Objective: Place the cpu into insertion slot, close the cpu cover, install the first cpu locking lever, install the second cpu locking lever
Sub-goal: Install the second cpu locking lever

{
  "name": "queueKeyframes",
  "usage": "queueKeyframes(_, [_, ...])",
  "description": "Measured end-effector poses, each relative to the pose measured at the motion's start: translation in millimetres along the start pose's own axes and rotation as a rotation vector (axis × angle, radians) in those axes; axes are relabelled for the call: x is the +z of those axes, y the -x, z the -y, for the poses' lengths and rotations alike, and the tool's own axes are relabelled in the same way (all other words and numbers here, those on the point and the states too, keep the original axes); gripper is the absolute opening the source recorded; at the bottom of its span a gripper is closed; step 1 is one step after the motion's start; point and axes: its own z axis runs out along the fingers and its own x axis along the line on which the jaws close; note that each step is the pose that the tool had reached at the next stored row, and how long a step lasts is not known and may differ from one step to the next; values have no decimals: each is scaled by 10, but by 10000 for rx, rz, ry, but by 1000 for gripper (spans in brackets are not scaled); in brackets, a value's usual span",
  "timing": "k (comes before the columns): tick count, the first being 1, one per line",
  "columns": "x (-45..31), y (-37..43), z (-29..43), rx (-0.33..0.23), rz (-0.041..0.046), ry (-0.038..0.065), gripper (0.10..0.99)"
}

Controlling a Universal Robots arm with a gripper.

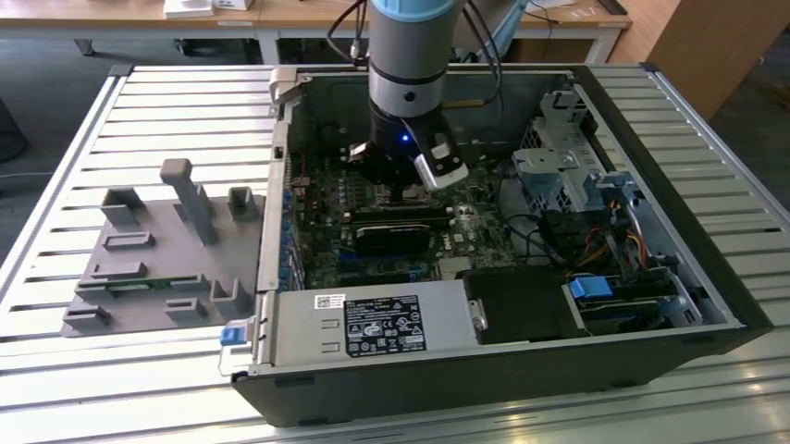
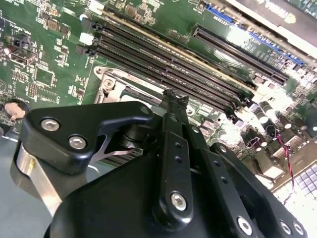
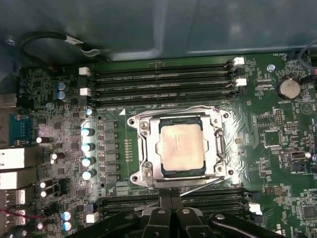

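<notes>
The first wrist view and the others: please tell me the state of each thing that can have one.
cpu: seated flat in the socket.
cpu cover: closed down around the cpu, framing it.
computer case: open, lying on its side.
memory slots: empty, except one holding a memory module.
claw: low over the motherboard beside the socket; holding nothing visible.

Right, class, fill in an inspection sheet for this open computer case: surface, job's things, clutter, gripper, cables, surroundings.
Surface: slatted metal table carrying the open black computer case.
Job's things: silvery-grey square cpu lies in the socket; thin silvery cpu cover frames it, closed flat.
Clutter: grey plastic fixture tray beside the case on the exterior view's left.
Gripper: black gripper low over the green motherboard, next to the socket.
Cables: black looped cable; red and yellow wires.
Surroundings: wooden desks behind.
</notes>
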Motion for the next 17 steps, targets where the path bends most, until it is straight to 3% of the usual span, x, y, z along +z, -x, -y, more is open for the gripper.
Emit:
queueKeyframes(3, [-2, -51, 20, -1, -10, 114, 106])
queueKeyframes(6, [12, -87, 27, 1, -13, 165, 106])
queueKeyframes(9, [40, -98, 36, 0, -19, 198, 106])
queueKeyframes(13, [43, -100, 80, -12, -35, 377, 106])
queueKeyframes(17, [41, -99, 103, -12, -38, 422, 106])
